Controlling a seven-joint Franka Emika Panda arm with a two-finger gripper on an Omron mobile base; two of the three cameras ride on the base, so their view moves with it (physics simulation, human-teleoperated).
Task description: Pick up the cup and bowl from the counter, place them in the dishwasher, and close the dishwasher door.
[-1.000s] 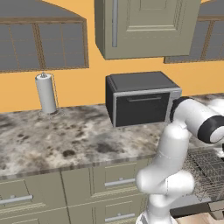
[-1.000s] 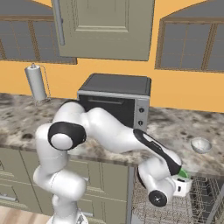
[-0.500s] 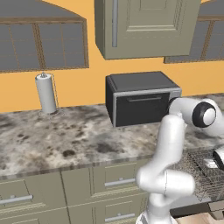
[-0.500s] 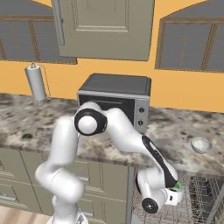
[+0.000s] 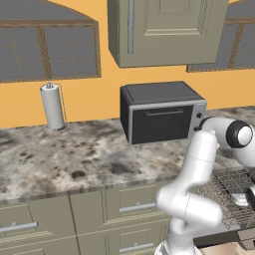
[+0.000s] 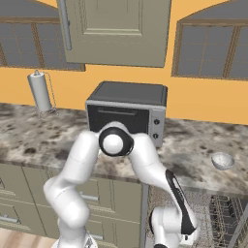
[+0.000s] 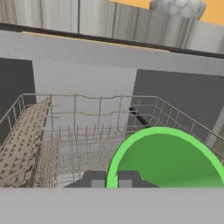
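The green cup [image 7: 168,159] hangs low over the dishwasher's grey wire rack [image 7: 74,140], with its round rim facing the hand camera. My gripper [image 7: 111,179] is shut on the cup's rim, one finger inside the wall and one outside. The small grey bowl [image 6: 223,161] sits on the mottled counter [image 6: 193,145] to the right of the toaster oven. The arm bends down from the counter edge into the open dishwasher, whose rack [image 5: 224,191] is pulled out. The dishwasher door [image 5: 221,239] lies folded down at the lower right.
A black-and-silver toaster oven [image 5: 159,112] stands at the back of the counter [image 5: 74,154]. A paper towel roll [image 5: 52,107] stands far left. Taupe drawers with bar handles [image 5: 134,206] run under the worktop. Wall cabinets hang above.
The hand has dropped lower into the dishwasher with the cup, which has sunk out of the right base view. The arm's elbow has risen and swung back toward the toaster oven.
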